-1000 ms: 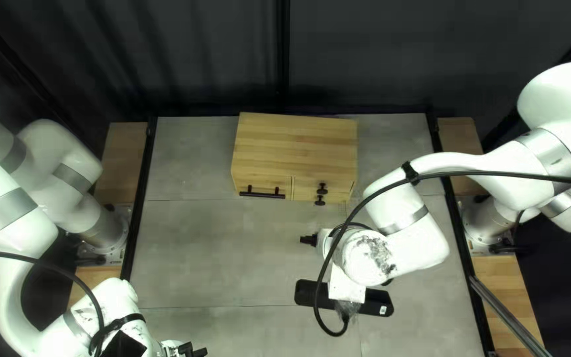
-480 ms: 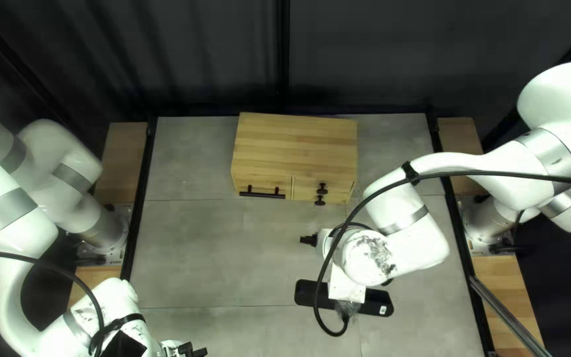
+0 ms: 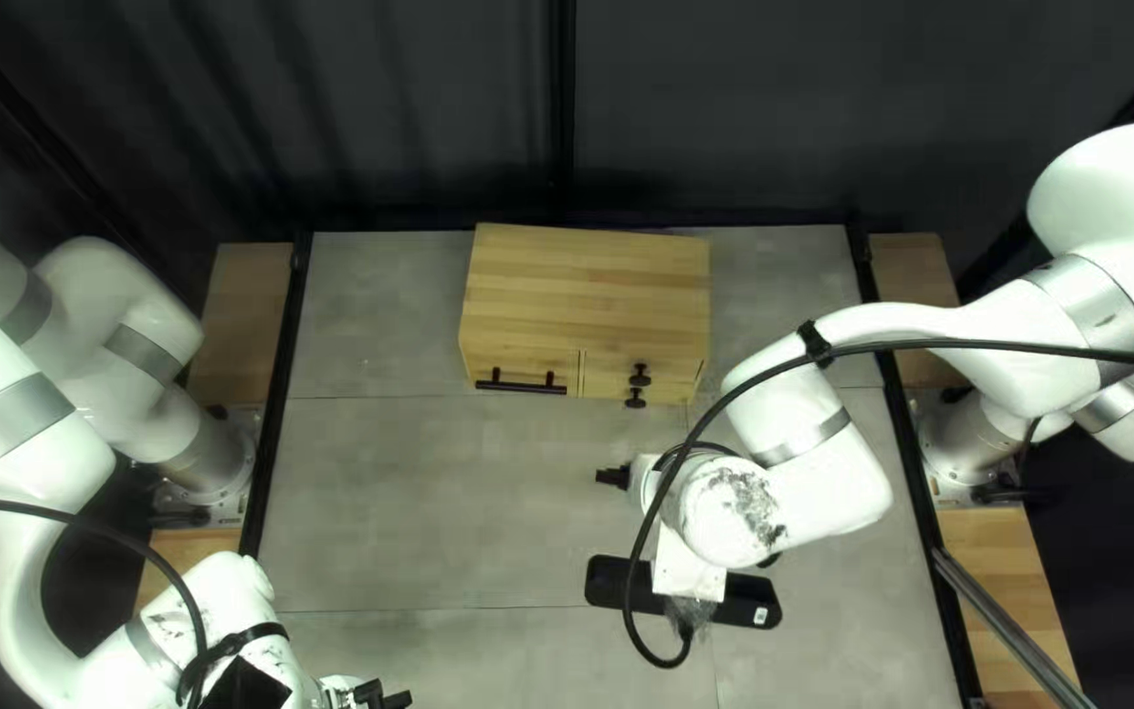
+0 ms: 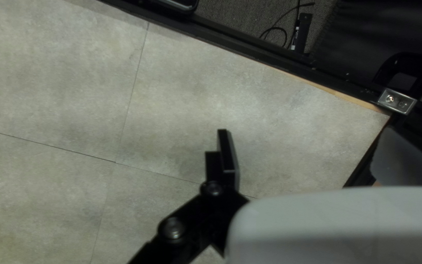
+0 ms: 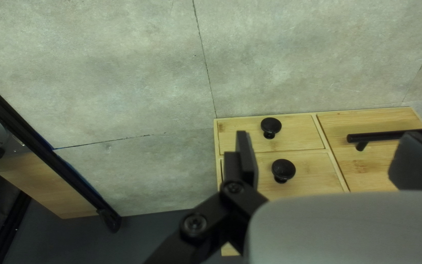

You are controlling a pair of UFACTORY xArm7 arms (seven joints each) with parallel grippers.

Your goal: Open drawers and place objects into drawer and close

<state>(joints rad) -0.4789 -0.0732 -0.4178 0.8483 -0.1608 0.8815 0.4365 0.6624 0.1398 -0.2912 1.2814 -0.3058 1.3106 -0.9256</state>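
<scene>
The wooden cabinet (image 3: pixel 587 289) stands at the table's far side, all its drawers closed. In the right wrist view two small drawers with round black knobs (image 5: pixel 283 169) sit one above the other, beside a wider drawer with a black bar handle (image 5: pixel 396 135). My right gripper (image 3: pixel 613 477) is apart from the cabinet, near mid-table; in its wrist view the gripper (image 5: pixel 330 159) stands open, with the cabinet front beyond its fingers. At the near left of the top left view is my left gripper (image 3: pixel 381 696); its wrist view shows the gripper (image 4: pixel 313 156) open over bare table.
A dark bar-shaped object (image 3: pixel 609 583) shows beneath my right arm's wrist. Black cables hang along both arms. Dark rails (image 4: pixel 250 53) edge the table, and a cable and small black device (image 4: pixel 301 32) lie beyond it.
</scene>
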